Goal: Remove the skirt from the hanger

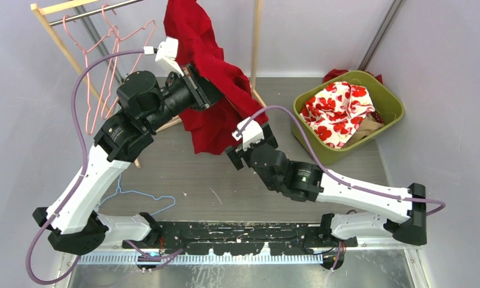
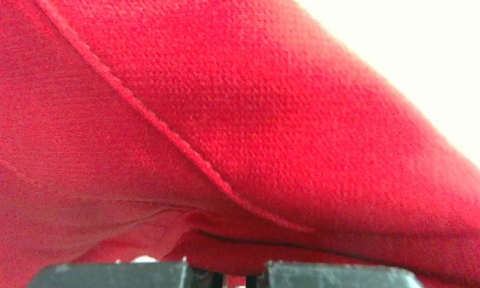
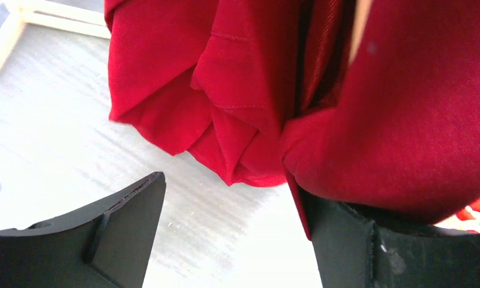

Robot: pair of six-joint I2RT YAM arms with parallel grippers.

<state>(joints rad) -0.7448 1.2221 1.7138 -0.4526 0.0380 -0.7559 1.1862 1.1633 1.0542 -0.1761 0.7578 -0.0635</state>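
Note:
The red skirt (image 1: pixel 209 66) hangs from the top of the rack and drapes down above the table; its hanger is hidden. My left gripper (image 1: pixel 203 83) is pressed into the skirt at mid-height. In the left wrist view red cloth (image 2: pixel 237 120) fills the frame and a fold sits pinched between the nearly closed fingers (image 2: pixel 111 276). My right gripper (image 1: pixel 234 151) is at the skirt's lower hem, open. In the right wrist view (image 3: pixel 228 189) the skirt (image 3: pixel 237 90) lies over the right finger (image 3: pixel 357 246), and bare table shows between the fingers.
Pink wire hangers (image 1: pixel 108 57) hang on the wooden rack (image 1: pixel 50 35) at the back left. A blue hanger (image 1: pixel 135 195) lies on the table by the left arm. A green bin (image 1: pixel 389 96) with a red-and-white floral garment (image 1: pixel 339 108) stands at the right.

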